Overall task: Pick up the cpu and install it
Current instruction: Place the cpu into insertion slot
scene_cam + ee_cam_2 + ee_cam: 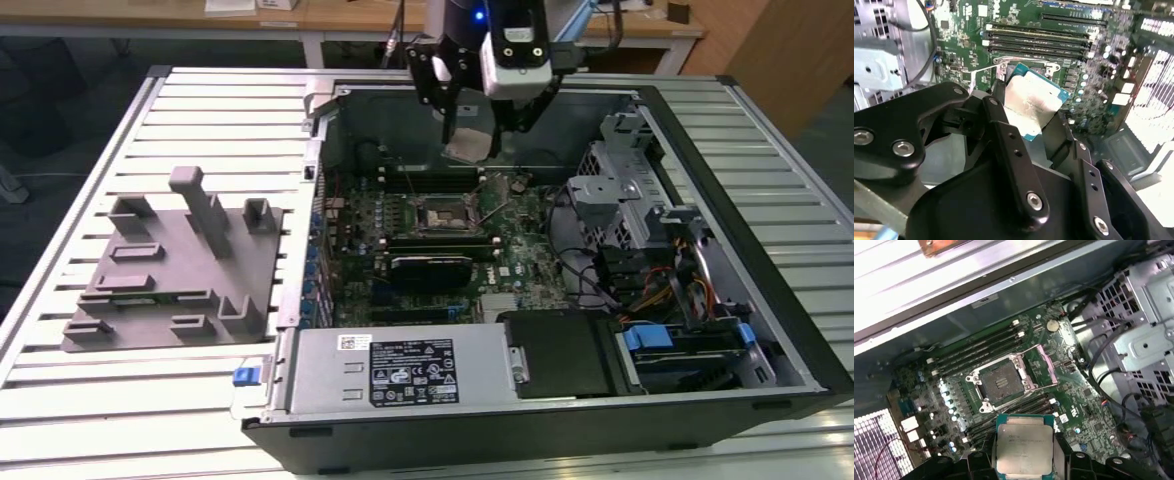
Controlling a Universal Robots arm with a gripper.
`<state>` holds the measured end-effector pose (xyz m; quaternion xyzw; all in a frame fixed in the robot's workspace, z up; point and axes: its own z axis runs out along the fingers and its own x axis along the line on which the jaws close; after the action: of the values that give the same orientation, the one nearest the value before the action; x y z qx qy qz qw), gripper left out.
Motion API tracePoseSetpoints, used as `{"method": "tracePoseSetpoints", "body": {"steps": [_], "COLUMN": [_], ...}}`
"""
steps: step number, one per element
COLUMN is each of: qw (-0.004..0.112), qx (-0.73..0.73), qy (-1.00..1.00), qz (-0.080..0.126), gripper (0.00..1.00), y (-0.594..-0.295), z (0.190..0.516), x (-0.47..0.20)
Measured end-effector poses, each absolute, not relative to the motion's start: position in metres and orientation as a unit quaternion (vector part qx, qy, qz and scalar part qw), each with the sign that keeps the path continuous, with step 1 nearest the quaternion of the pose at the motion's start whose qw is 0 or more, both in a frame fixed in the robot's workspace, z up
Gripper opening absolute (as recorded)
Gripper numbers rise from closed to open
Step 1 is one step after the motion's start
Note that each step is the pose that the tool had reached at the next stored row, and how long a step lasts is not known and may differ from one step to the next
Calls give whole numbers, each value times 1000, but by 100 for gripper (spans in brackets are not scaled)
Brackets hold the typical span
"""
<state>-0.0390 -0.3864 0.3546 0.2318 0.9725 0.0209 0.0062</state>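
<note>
One cpu is clamped between the fingers, held clear above the motherboard inside the open case. Its metal top faces the first wrist view. Socket lies uncovered with contacts exposed, near the cpu but apart from it. Grey tray rests on the desk, beside the case at the exterior view's left.

The open socket lies unobstructed, memory slots just beside it.
</note>
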Motion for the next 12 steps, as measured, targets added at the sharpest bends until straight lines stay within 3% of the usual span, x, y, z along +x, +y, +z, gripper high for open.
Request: {"method": "tracePoseSetpoints", "body": {"steps": [12], "qw": [8], "qx": [333], "qy": [943], "qz": [20], "gripper": [54], "y": [-386], "z": [353], "x": [-39]}}
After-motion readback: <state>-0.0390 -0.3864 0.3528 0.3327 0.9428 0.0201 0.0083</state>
